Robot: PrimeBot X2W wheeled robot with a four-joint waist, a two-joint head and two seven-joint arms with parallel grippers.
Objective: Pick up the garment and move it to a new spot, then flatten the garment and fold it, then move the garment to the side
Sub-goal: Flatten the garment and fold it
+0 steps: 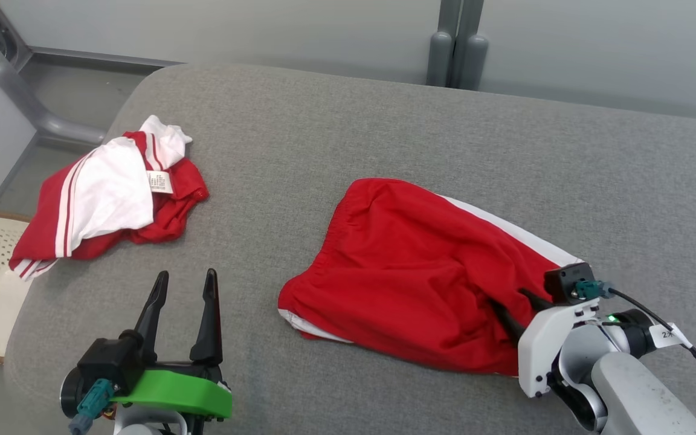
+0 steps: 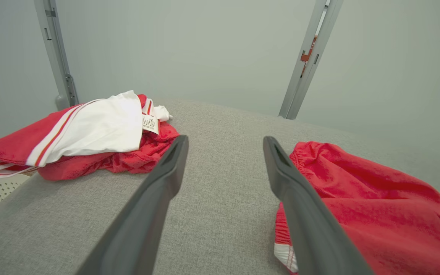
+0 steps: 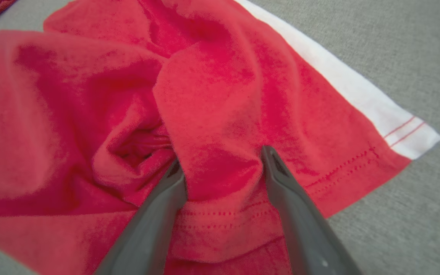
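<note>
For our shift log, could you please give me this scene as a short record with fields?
surface: grey padded top
garment in work: red shorts, right of centre, white side stripe
other garment: red and white bundle, crumpled, far left
left gripper: open, over bare surface, holding nothing
right gripper: open, pressed into the shorts near the hem, a fold between its jaws

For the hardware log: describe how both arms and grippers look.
The left gripper: two long, dark, tapering fingers on a black body, with a bright green bracket and a teal connector. The right gripper: the same dark fingers on a white housing, grey forearm, a black cable carrying a white tag, and a lit green light.
</note>
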